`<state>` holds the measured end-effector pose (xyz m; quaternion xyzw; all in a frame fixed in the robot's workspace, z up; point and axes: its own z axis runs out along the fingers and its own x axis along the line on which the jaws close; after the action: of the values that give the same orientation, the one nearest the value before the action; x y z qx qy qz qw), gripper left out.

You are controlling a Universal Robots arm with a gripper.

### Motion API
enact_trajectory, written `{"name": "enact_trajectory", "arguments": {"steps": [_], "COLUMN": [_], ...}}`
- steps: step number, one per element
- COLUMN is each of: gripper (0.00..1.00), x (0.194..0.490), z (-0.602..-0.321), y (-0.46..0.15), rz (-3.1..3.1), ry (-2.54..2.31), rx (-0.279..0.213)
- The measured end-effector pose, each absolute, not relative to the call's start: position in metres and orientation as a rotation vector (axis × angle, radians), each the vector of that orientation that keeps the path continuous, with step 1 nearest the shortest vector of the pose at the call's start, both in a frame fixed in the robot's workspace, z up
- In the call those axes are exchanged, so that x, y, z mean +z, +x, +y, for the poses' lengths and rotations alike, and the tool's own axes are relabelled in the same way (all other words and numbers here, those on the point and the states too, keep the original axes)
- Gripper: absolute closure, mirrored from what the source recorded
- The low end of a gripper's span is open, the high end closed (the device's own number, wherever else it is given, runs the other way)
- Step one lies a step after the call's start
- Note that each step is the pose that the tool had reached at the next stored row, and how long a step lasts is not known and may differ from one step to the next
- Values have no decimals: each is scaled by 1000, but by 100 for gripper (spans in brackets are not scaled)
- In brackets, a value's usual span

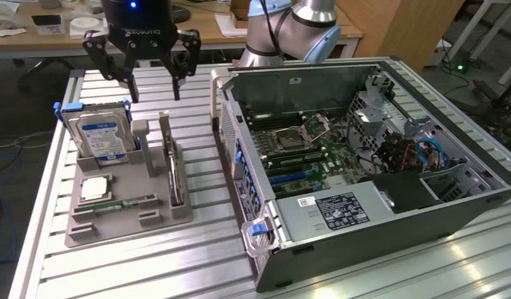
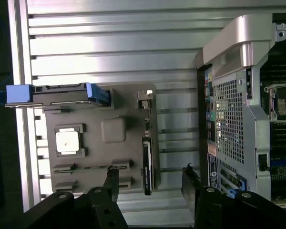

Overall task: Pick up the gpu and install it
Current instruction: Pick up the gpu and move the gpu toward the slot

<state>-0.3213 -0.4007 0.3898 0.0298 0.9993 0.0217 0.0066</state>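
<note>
Slats of silver metal are running across the counter, closest to us in the exterior view. On it, toward the exterior view's right, a big computer case is lying on its side with its cover off, showing the green board inside.

Toward the exterior view's left, a gray holder is sitting flat on the counter. A small square chip and a thin green memory stick are lying in its near part. The gpu is standing on its edge in a slot of the holder, on the side nearer the case.

Farther back, a hard drive with a blue and white label is standing up in the holder. Above the gpu, the tool is hanging in the air with its two fingers spread wide, holding nothing. In the wrist view, the gpu is showing between those fingers, down below them.

Farthest back, the robot arm is bending in front of a wooden desk.
</note>
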Motion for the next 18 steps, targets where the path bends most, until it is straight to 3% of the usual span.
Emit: {"name": "enact_trajectory", "arguments": {"steps": [18], "gripper": [35], "x": [381], "z": [-409], "y": [-320], "rz": [3128], "ry": [46], "rx": [59]}}
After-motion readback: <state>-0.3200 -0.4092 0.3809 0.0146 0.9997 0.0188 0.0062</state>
